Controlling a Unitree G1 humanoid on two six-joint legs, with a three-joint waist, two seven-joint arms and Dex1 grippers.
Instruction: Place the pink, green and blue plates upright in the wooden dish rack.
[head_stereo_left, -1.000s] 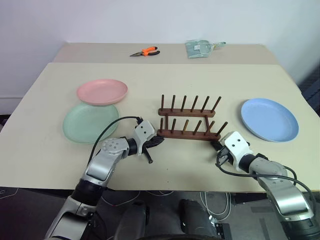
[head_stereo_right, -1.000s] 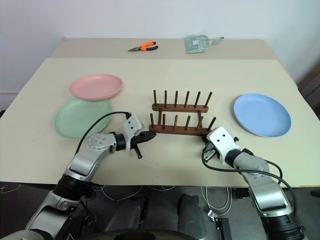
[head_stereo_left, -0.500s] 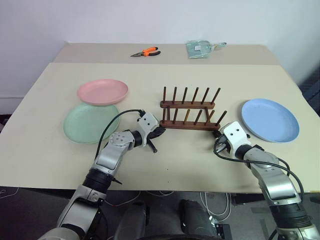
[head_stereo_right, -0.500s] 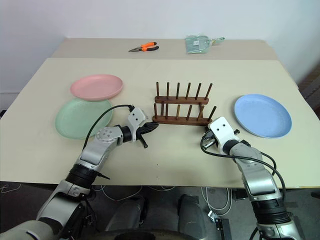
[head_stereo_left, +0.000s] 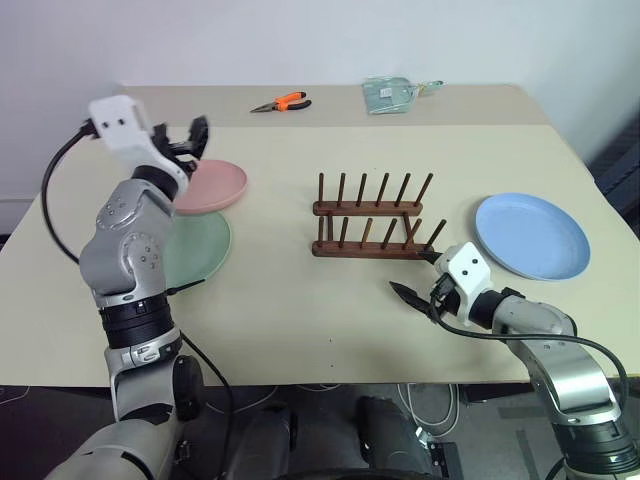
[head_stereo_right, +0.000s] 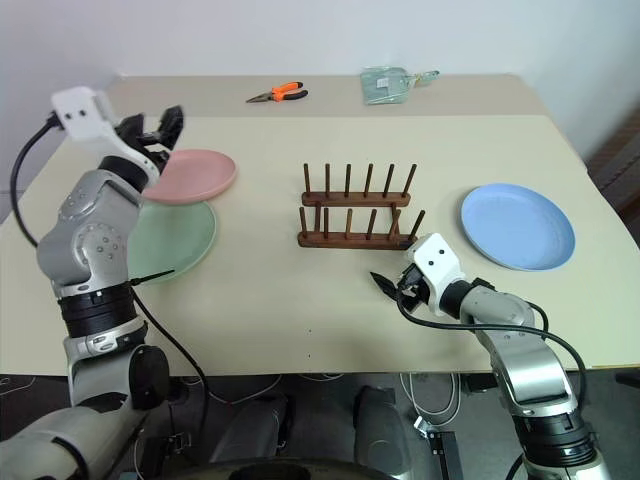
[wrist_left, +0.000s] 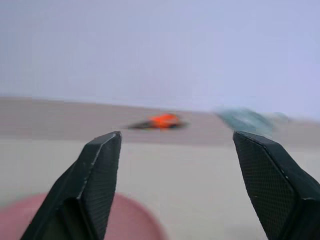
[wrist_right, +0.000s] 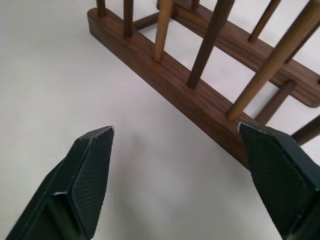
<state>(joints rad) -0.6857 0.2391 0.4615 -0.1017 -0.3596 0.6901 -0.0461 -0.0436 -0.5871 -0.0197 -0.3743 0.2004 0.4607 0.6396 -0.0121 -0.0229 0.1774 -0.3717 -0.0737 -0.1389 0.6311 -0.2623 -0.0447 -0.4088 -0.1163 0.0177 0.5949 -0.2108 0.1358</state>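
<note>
L claw (head_stereo_left: 183, 137) is raised off the surface (head_stereo_left: 300, 300), fingers (wrist_left: 95, 175) spread wide w/ nothing between them. Pink plate (head_stereo_left: 212, 186) lies flat just below & past its tips; in the L wrist view the plate's rim shows low betw. the two fingers. Green plate (head_stereo_left: 200, 245) sits flat under the L arm, nearer the robot than the claw, its far edge tucked under the pink one. Far beyond the claw, on the back part of the surface: orange-handled pliers (head_stereo_left: 281, 102) and, further R, a clear bag w/ sth greenish (head_stereo_left: 392, 94).

Wooden dish rack (head_stereo_left: 372, 220) stands mid-surface, pegs upright, no plates in it, betw. the two claws & closer to the R one.

R claw (head_stereo_left: 418, 297) is low over the surface, pointing L, fingers (wrist_right: 90, 170) spread, holding nothing. Rack's near base bar is just beyond & beside its tips, not touching. Blue plate (head_stereo_left: 530, 235) lies flat to the R of the R claw, past the rack's R end, apart from it.
</note>
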